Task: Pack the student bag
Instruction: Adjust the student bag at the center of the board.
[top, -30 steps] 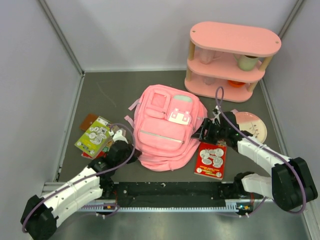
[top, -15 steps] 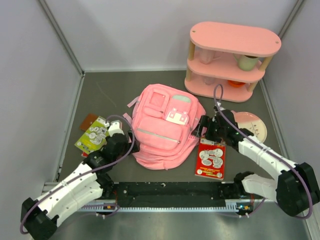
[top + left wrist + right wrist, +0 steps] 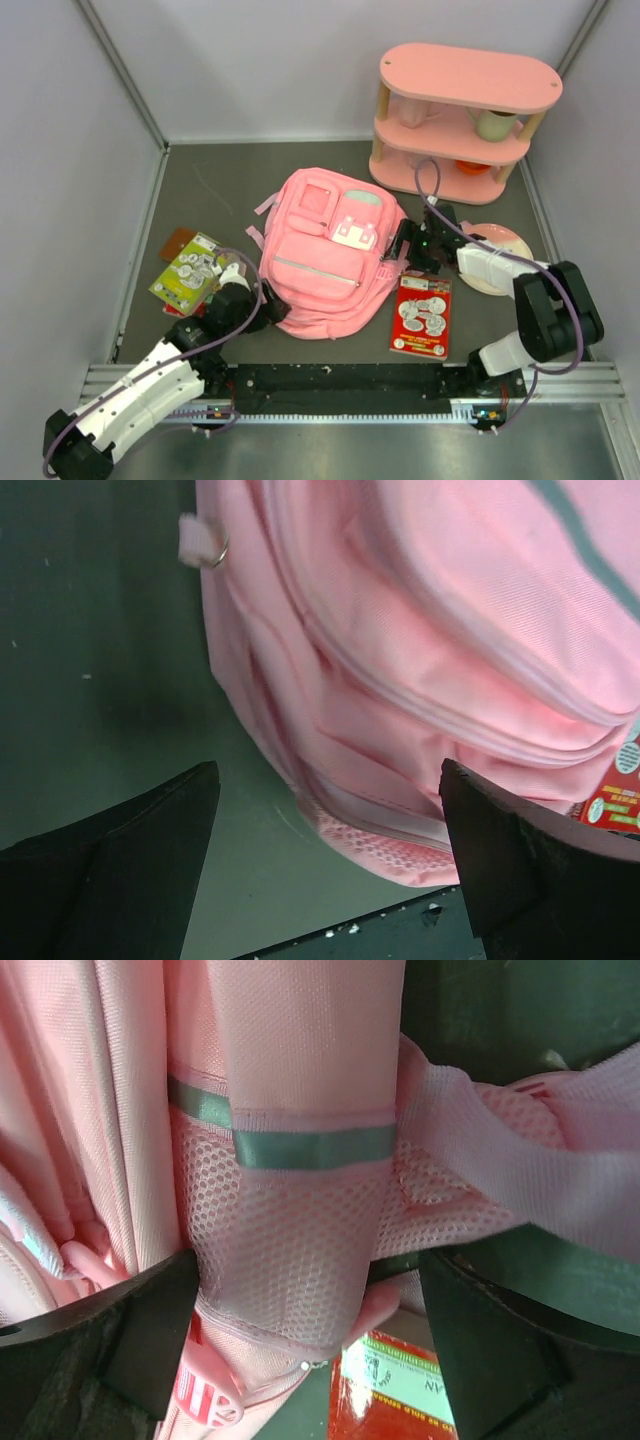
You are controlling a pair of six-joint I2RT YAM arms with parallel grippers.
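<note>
- Grey tabletop [image 3: 210,190] is carrying the student bag [image 3: 325,255] at centre, lying front-up.
- Left gripper [image 3: 330,770] is hovering released at the bag's near-left edge.
- Right gripper [image 3: 308,1260] is gaping, jaws flanking the bag's mesh side.
- Red booklet [image 3: 421,315] is lying just right of the bag.
- Pink shelf unit [image 3: 462,120] is standing far right.
</note>
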